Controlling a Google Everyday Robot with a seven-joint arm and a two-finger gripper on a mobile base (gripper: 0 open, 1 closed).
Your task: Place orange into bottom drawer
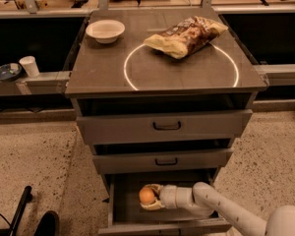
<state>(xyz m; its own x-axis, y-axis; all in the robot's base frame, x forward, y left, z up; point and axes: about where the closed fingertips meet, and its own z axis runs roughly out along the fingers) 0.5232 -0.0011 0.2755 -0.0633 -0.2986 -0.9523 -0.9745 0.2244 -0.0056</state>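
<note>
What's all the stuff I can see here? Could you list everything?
orange: one, orange, inside the open bottom drawer
bottom drawer: one, grey, lowest in the cabinet
upper drawers: two, grey with black handles, above it
bowl: one, white, cabinet top, back left
snack bag: one, yellow-brown, cabinet top, back right
cup: one, white, ledge at left
dish: one, dark, beside the cup
gripper: one, pale, in the bottom drawer, shut on the orange
arm: one, white, from lower right

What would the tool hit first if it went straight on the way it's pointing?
The tool, inside the bottom drawer gripping the orange, points at the drawer's image-left side wall; that wall probably comes first, though depth is unclear.
</note>
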